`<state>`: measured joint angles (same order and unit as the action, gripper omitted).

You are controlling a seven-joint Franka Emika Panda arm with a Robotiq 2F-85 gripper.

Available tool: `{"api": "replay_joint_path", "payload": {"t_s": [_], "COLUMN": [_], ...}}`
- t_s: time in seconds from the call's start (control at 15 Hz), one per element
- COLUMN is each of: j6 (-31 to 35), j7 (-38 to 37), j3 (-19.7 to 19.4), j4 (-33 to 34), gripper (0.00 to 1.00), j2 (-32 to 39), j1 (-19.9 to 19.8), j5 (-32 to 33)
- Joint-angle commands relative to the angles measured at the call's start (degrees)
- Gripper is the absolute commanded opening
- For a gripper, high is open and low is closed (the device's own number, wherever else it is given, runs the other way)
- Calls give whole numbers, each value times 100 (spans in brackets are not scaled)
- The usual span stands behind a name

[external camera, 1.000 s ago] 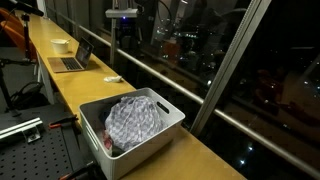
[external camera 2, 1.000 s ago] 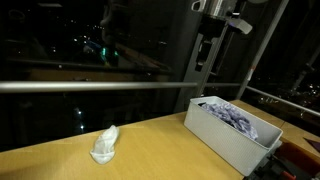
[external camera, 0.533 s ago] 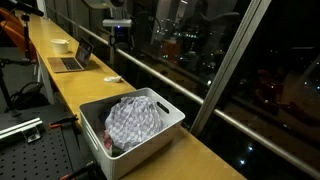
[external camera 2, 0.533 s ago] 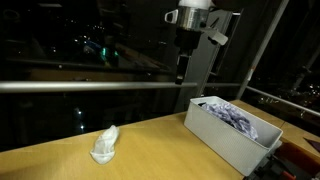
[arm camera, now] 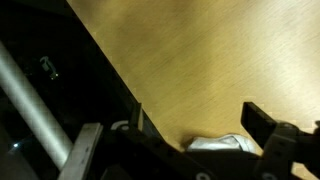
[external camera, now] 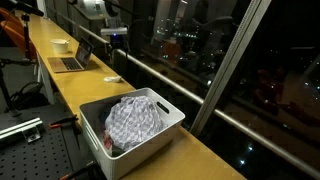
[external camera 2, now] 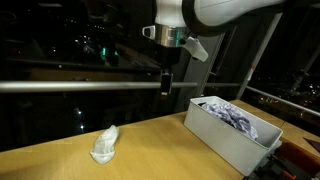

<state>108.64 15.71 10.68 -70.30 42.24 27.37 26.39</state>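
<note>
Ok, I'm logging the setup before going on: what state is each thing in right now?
gripper: open, empty, in the air above the table.
white cloth: crumpled, lying on the table, untouched.
white bin: upright on the table, filled.
checked cloth: bunched up inside the white bin.
laptop: lid open.

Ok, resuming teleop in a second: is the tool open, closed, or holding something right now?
Tool: open, holding nothing, up in the air above the wooden counter.
</note>
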Motion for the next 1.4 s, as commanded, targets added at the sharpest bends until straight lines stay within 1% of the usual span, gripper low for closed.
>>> {"api": "replay_joint_path", "payload": {"t_s": [0.0, 0.13, 0.33, 0.4, 0.73, 1.0, 1.13, 1.33], "j6": [-133, -67, 203, 389, 1639, 2527, 2755, 2918], "j7": [316, 452, 689, 734, 965, 1202, 1267, 1352], "j3": [-58, -48, -40, 43, 178, 300, 297, 286], "j4": [665, 849, 1033, 973, 700, 607, 643, 788], "gripper": [100, 100, 100, 100, 100, 100, 100, 100], "j2": [532, 748, 971, 959, 927, 1145, 1305, 1568], "j1": [165, 195, 209, 135, -145, -381, -427, -445], "j5": [62, 27, 23, 72, -124, -286, -294, -281]}}
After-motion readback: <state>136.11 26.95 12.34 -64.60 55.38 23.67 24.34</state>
